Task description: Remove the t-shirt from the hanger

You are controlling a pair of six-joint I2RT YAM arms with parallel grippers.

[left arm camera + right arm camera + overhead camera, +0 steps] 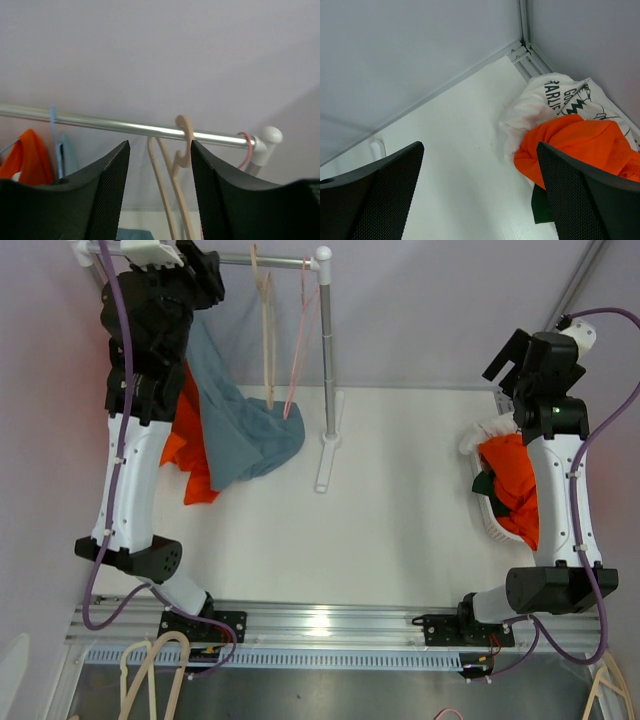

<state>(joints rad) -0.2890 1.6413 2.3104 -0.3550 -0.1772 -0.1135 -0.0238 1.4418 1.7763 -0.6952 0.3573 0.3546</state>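
The white table fills the middle of the overhead view, with a clothes rack standing at its far left: a silver rail carried on a white upright post. The left arm reaches up to the rail's left end, and its jaws are released, spread apart with nothing between them; in the left wrist view the rail crosses behind the gap. The right arm stands at the table's right edge, and its jaws are also spread wide and empty, above bare table beside a heap of clothes. The blue-grey t-shirt hangs from the rail on a pale blue hanger, draping down until its lower part pools on the table near the foot of the post. An orange t-shirt hangs just to its left, touching it. At the right, an orange garment and a white printed one lie piled in a white basket. Farther along the rail hang a bare beige hanger and a thin pink hanger.
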